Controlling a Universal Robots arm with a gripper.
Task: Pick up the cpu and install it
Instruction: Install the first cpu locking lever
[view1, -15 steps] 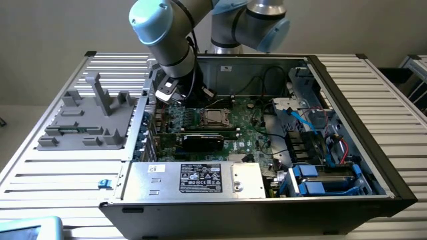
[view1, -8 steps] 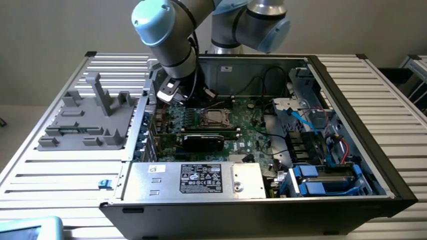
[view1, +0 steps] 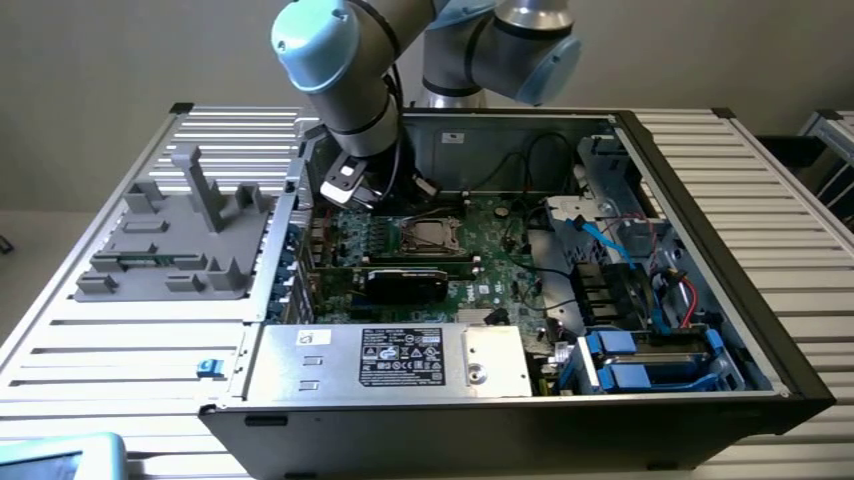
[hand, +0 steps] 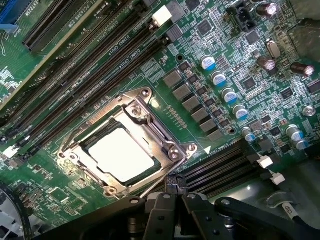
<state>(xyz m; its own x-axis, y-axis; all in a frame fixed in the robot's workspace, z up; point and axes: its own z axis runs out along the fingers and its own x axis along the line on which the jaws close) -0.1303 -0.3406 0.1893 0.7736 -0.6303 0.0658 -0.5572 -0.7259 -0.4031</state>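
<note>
Now the cpu (hand: 121, 150) sits flat in the socket (hand: 127, 145) on the motherboard (hand: 210, 100), metal frame around it, silver top facing up. Pincer (hand: 172, 197) is closed w/ nothing held, hovering just beside the socket edge, above the board near the RAM slots (hand: 90, 65). In ext view the arm (view1: 350, 90) reaches down into the open PC case (view1: 747, 290) on the bench (view1: 120, 340); gfx card (view1: 407, 280) and PSU (view1: 387, 358) lie below the socket.
</note>
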